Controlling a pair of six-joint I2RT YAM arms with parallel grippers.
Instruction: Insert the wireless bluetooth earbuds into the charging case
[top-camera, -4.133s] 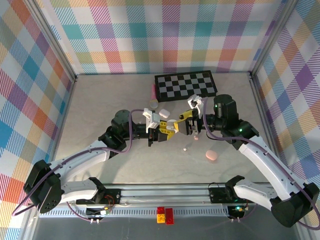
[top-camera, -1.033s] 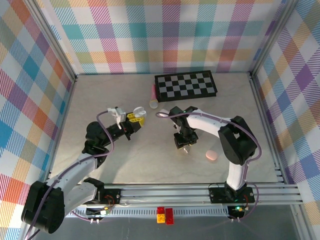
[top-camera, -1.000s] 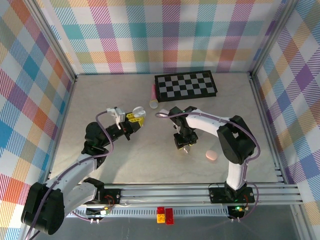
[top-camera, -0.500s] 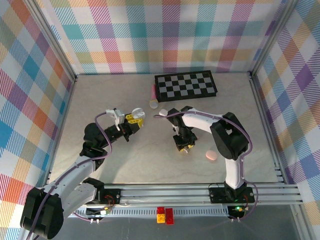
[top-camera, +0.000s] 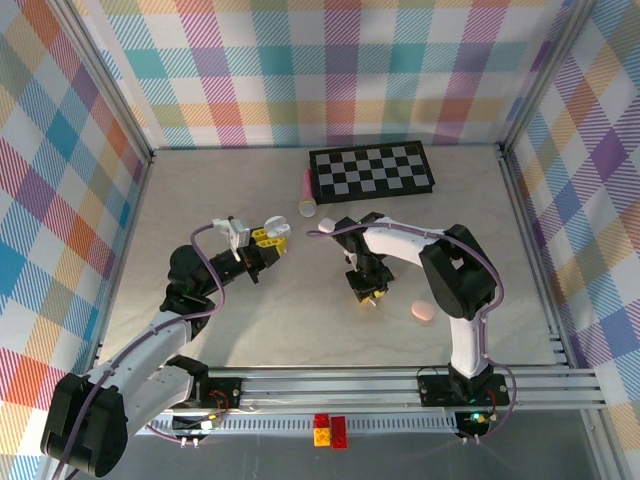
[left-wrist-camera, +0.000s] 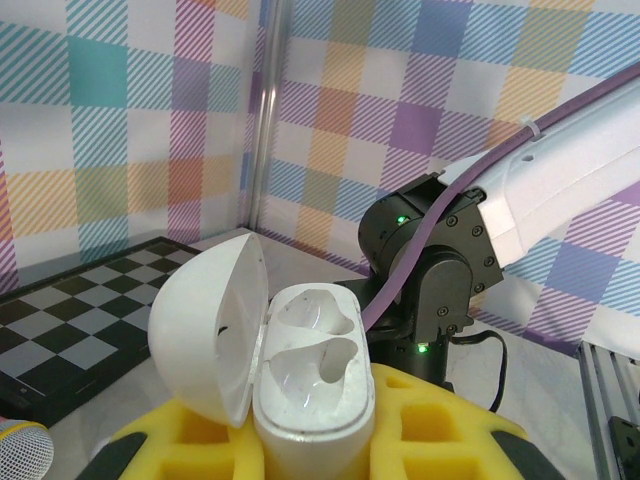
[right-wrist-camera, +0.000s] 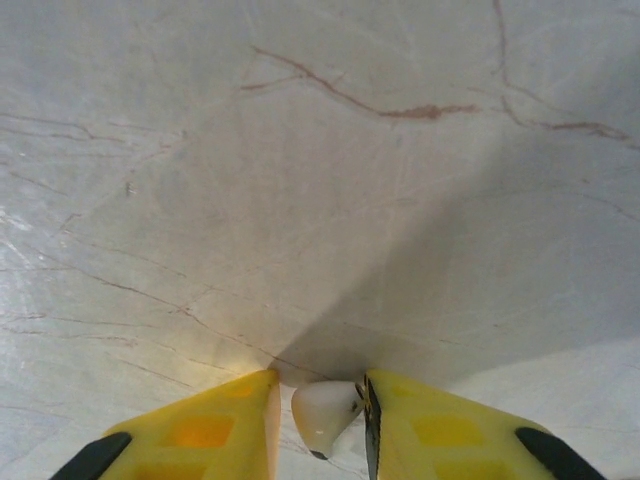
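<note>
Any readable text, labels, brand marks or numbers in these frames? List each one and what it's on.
None readable.
Open white charging case: no print on lid or body.
Checkerboard: plain squares, no letters or numbers.
Earbud: unmarked.
Red and yellow blocks on the front rail: too small to tell.

1 overhead view, 2 close wrist views, table (top-camera: 200, 210) shared
</note>
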